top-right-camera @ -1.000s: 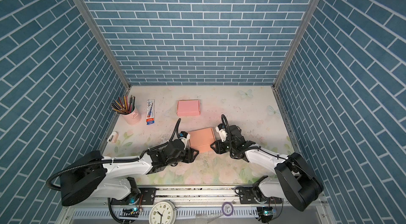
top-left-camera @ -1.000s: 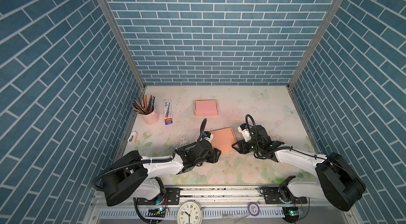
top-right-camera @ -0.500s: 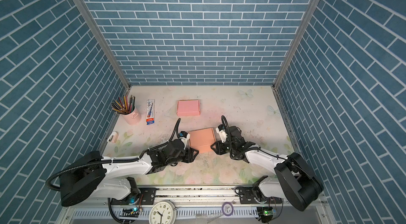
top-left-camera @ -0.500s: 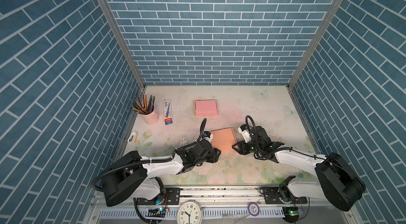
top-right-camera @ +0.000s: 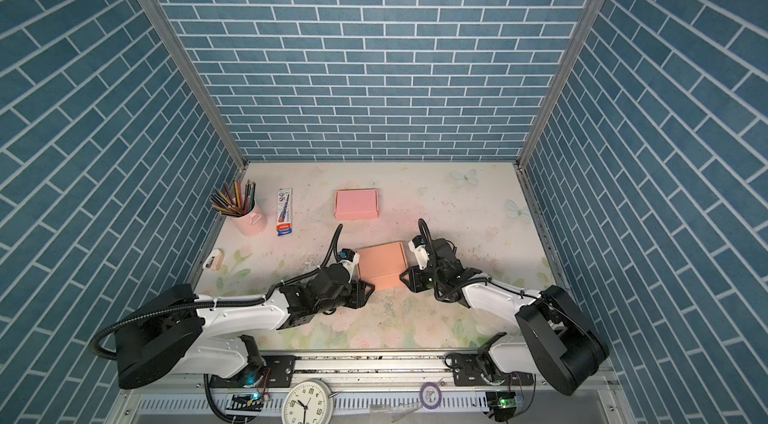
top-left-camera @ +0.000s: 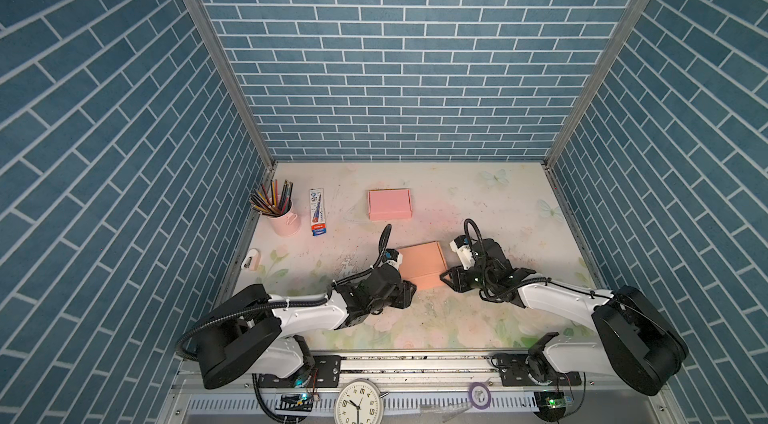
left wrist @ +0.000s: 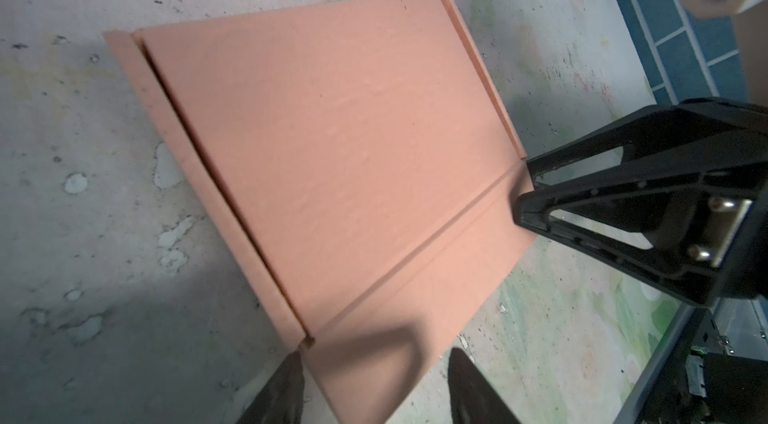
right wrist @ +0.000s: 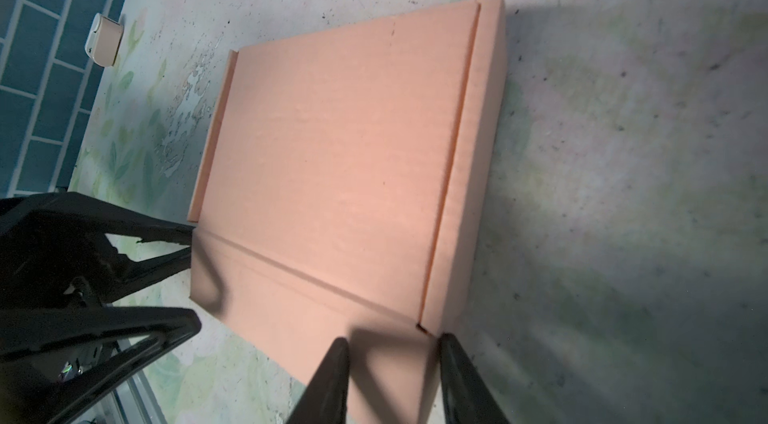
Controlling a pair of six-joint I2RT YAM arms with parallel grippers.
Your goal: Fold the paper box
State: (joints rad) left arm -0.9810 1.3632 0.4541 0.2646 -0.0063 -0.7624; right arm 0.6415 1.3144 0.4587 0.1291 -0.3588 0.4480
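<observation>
The paper box (top-left-camera: 420, 261) (top-right-camera: 381, 261) is a raised salmon-orange box with its lid down, lying near the table's front middle, with a front flap (left wrist: 415, 297) (right wrist: 291, 309) folded down over its front. My left gripper (top-left-camera: 411, 289) (top-right-camera: 369, 287) is at the flap's near-left corner. In the left wrist view the left gripper (left wrist: 376, 384) is open, with that corner between its fingers. My right gripper (top-left-camera: 445, 276) (top-right-camera: 404, 276) is at the near-right corner. In the right wrist view the right gripper (right wrist: 392, 368) is open and narrower: one finger is over the flap, the other at the box's edge.
A closed pink box (top-left-camera: 389, 204) lies further back. At the back left stand a pink cup of pencils (top-left-camera: 284, 216) and a blue-and-white pack (top-left-camera: 318, 212). A small white item (top-left-camera: 250, 258) lies by the left wall. Brick walls enclose three sides.
Both grippers have narrowed a little, the right more than the left. The right gripper has stayed at the box's corner. The box has not moved.
</observation>
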